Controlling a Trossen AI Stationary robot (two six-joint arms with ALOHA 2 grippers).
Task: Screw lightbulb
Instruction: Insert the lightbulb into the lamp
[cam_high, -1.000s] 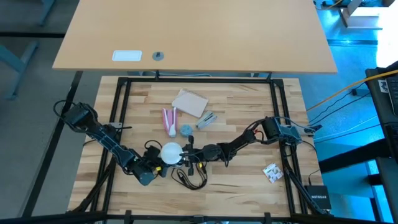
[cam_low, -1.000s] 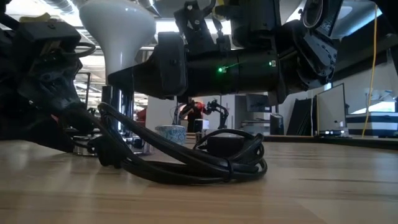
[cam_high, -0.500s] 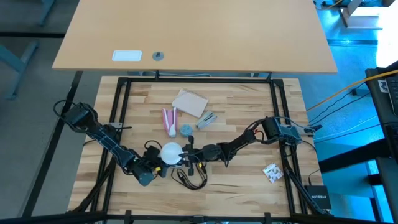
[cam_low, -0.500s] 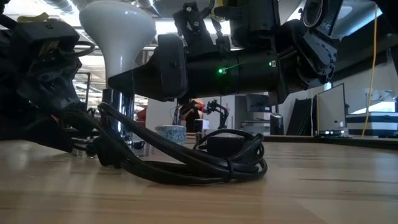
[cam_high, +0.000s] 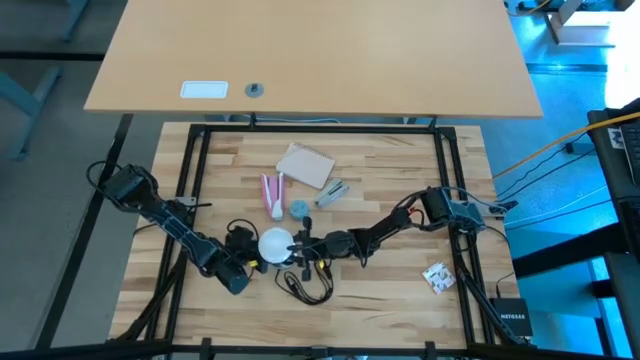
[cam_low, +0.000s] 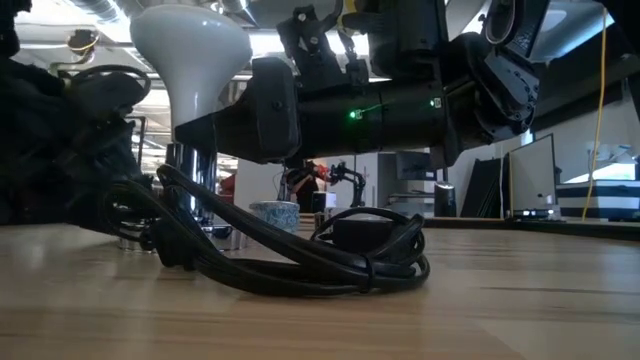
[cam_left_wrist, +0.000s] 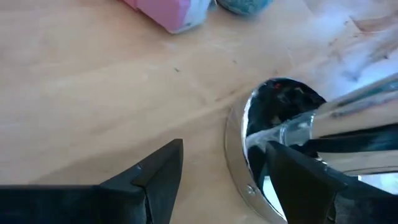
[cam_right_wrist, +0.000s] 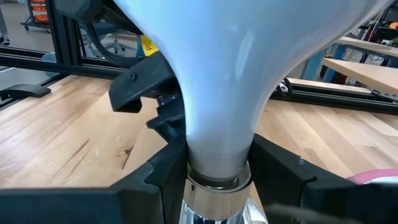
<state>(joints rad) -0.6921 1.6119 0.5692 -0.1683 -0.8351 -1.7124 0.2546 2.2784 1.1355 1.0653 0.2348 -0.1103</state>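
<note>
Since a second ago your left tool (cam_left_wrist: 217, 174) has backed slightly off, open and empty beside the socket base (cam_left_wrist: 249, 155), while your right tool (cam_right_wrist: 214, 163) pinches the upright lightbulb (cam_high: 274, 245) mid-desk (cam_high: 380, 290), ready for twisting.

Little can be read. In the high view's lower right corner, a small black box (cam_high: 510, 321) at the table's edge carries pale lettering that looks like "NETGEAR". No other text is legible anywhere.
</note>
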